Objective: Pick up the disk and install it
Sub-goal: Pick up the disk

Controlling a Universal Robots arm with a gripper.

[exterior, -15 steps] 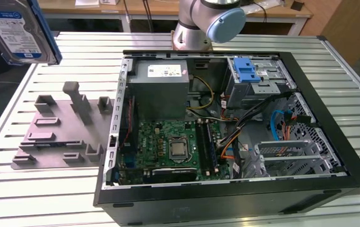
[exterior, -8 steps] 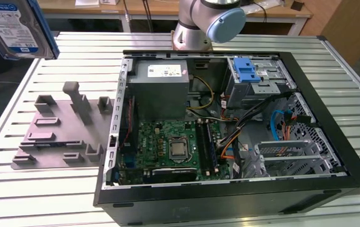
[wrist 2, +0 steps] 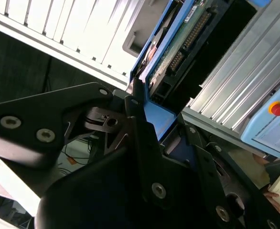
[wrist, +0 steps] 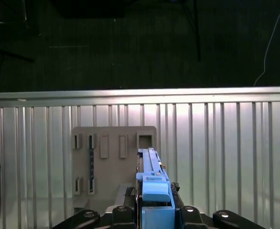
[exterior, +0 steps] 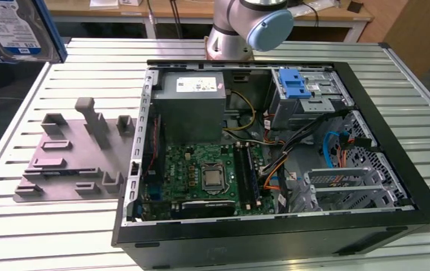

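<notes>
Disk: the disk (exterior: pixel 16 28) hangs up high, past the table's (exterior: pixel 57 231) far corner on the exterior view's left.
Hand: the gripper (wrist: pixel 152 213) is squeezed tight on the disk.
Long way: it sticks straight out from the fingers.
Case: the open case (exterior: pixel 275 240) sits well apart, lower and toward the exterior view's right.

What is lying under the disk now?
A grey fixture plate on the slatted table, in the first wrist view. The disk covers the part directly below it.

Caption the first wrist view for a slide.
Gripper clamps the blue-railed disk edge-on, grey fixture plate and slatted table beyond.
</notes>
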